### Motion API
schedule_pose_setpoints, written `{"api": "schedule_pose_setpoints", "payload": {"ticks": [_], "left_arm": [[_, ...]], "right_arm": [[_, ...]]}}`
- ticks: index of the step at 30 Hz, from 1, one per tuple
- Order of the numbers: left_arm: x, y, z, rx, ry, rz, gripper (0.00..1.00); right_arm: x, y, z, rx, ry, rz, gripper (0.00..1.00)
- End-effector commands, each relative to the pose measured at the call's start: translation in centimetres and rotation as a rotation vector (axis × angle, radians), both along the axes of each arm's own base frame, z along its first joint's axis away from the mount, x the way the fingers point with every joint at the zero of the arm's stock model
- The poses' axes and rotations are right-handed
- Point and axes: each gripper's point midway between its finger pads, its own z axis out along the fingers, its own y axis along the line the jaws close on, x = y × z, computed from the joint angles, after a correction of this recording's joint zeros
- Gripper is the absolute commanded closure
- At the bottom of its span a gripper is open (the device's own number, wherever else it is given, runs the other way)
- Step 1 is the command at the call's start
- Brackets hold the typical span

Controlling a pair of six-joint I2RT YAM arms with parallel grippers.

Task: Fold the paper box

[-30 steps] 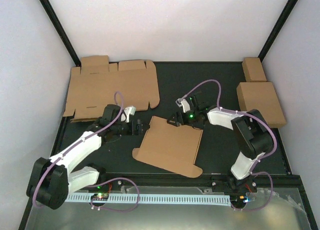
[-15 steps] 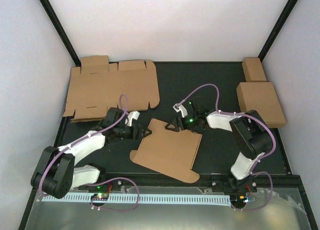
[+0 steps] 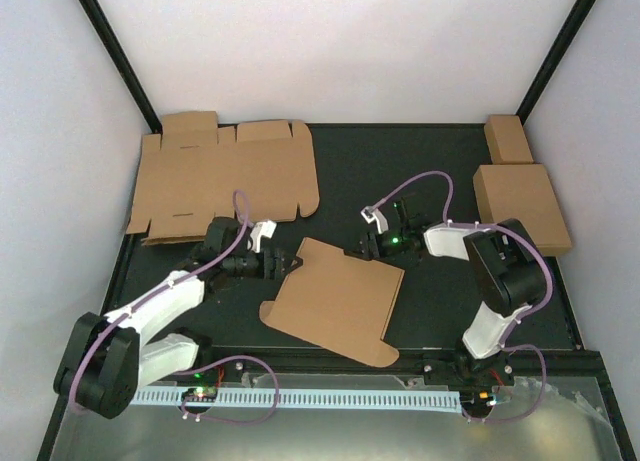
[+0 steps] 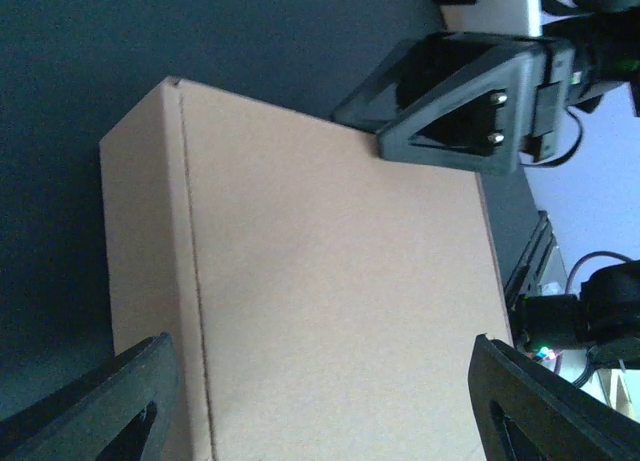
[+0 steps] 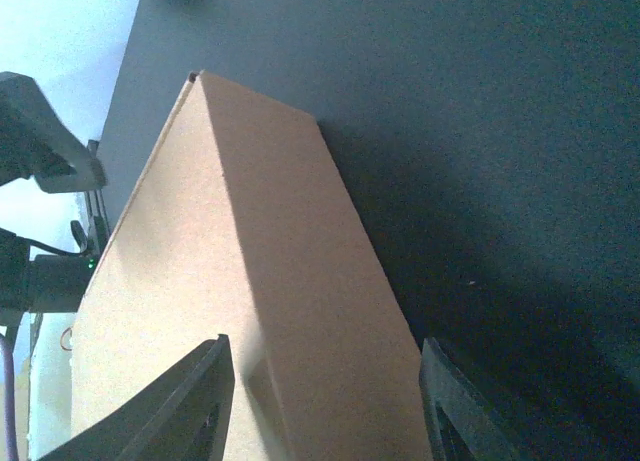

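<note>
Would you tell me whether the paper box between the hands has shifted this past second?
Yes: the paper box has slid slightly toward the white rail at the near edge.

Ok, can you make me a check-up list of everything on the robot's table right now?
Surface: black mat covering the table.
Job's things: paper box, mid-table, mostly folded into a box, end flaps still loose.
Clutter: spare flat sheet at the far left; big folded box and small folded box at the right.
Hands: left hand open, at the box's left edge; right hand open, at its far edge.
Cables: purple cables loop over both arms, off the box.
Surroundings: white walls, black frame posts.
</note>
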Motion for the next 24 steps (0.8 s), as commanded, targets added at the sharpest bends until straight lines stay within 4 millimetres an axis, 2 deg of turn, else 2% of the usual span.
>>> {"api": "schedule_pose_setpoints", "payload": {"ticks": [1,4,8,15,20,24], "left_arm": [[0.3,-0.6,2.8,-0.061,-0.077,-0.018,0.18],[0.0,-0.9,3.2,-0.071,-0.083,-0.030,0.18],[-0.8,-1.6,4.2,-0.100,-0.088,-0.064,0.18],[-2.3,-2.9,6.8,-0.143,-0.209,-0.146,0.16],[-4.2,-4.4,9.8,-0.211,-0.332,-0.240,0.14],[-5.7,-5.2,11.6,-0.219,-0.414,-0.295,0.12]], "right_arm": [[0.6,-0.1,-0.1,-0.002,-0.012,0.019,0.47],[0.5,-0.1,-0.1,-0.003,-0.013,0.020,0.47],[0.8,-0.5,-1.3,-0.051,0.009,0.002,0.48],[2.2,-1.9,-2.8,-0.182,-0.024,-0.066,0.51],[3.1,-2.8,-3.9,-0.203,0.003,-0.101,0.55],[3.5,-2.9,-3.8,-0.196,-0.002,-0.107,0.56]]}}
